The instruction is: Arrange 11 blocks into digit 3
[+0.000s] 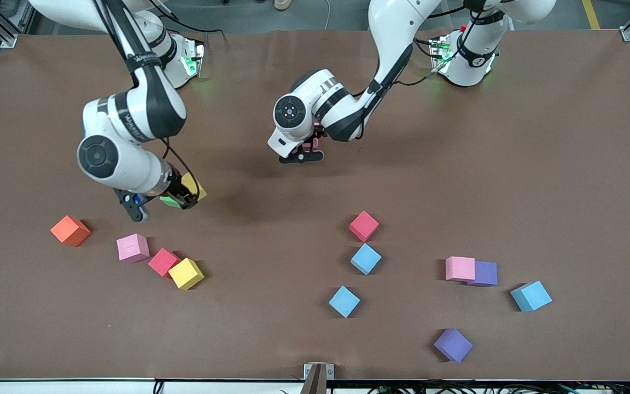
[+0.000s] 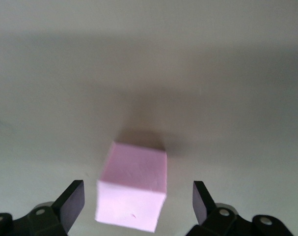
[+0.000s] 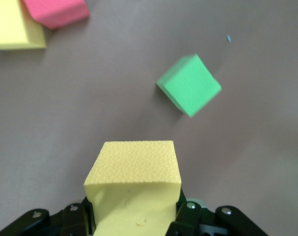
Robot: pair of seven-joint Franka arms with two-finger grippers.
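The brown matte surface (image 1: pixel 512 164) carries scattered foam cubes. The left tool (image 2: pixel 139 206) hangs mid-surface, fingers spread wide on either side of a pink foam cube (image 2: pixel 134 191), not touching it. The right tool (image 3: pixel 134 216) pinches a yellow foam cube (image 3: pixel 134 182) above the surface toward the right arm's end, with a green foam cube (image 3: pixel 189 84) lying just beside and below it.
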